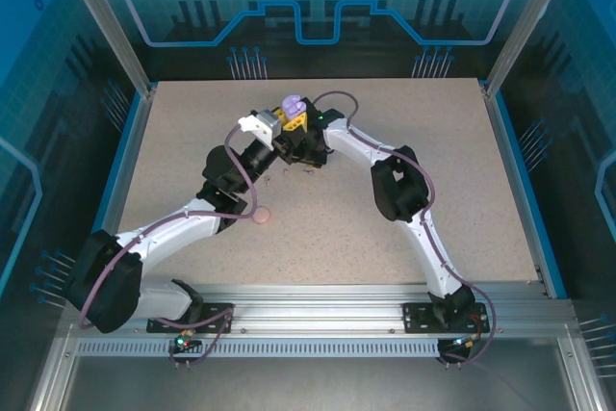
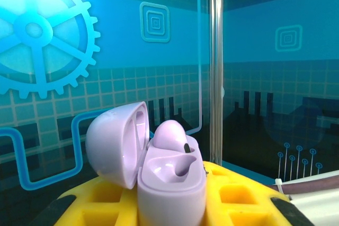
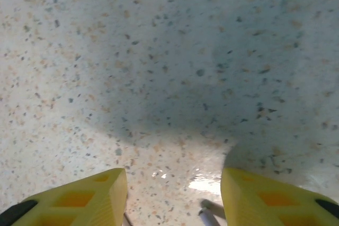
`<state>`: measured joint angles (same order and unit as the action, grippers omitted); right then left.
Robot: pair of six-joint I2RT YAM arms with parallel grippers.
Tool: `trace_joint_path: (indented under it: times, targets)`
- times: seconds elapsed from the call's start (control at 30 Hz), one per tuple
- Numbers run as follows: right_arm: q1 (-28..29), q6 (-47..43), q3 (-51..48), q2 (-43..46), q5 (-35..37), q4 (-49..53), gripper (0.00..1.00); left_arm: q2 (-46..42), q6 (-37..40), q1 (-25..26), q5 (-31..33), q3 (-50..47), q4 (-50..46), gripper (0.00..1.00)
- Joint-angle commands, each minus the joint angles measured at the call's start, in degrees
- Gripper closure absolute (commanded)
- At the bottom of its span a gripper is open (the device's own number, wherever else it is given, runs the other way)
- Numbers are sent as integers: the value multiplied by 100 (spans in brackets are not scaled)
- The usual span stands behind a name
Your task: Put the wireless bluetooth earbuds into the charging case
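Left gripper (image 2: 170, 197) is clamped on the purple charging case (image 2: 172, 183), with its yellow fingers (image 2: 100, 197) pressed on either flank. The case is held up off the table (image 1: 433, 141), mouth upward, with the lid (image 2: 114, 141) swung open to the left in the wrist view.

Contents: one purple earbud (image 2: 170, 133) is seated in the far socket. The near socket (image 2: 169, 169), on the camera's side, is bare. Half of the purple pair is judged done.

Right gripper (image 3: 174, 194) is pointed down at the speckled tabletop, fingers apart, with nothing held between them. A thin grey thing (image 3: 205, 207) is glimpsed at the lower edge between them; it is too small to be named.

Key relation, from the overhead view: both wrists are crowded together near table centre, and the held case is raised just beyond the right wrist. The bare socket is judged best approached from above, on the side away from the lid. The right arm is the free one, so the fetching falls to it.

The second purple bud cannot be located with certainty. A pale pink round item (image 1: 260, 217) lies on the table nearer the bases, just beside the left forearm; whether it is a case cannot be told.

Next step, as judged: a loose bud is to be picked up by the right gripper and lowered into the bare socket. The open lid is noted as the likeliest thing to be knocked
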<state>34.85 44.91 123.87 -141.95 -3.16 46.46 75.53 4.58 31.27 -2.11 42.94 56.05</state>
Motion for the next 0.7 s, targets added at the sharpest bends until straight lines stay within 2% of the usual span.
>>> trace_joint_path:
  times: [0.0,0.67]
  targets:
    - [71,-237,128,-109,-320,215,50,76,-102,-35,105,148,301,100]
    - [162,-890,-786,643,-678,320,55,92,-247,-41,113,221,334,100]
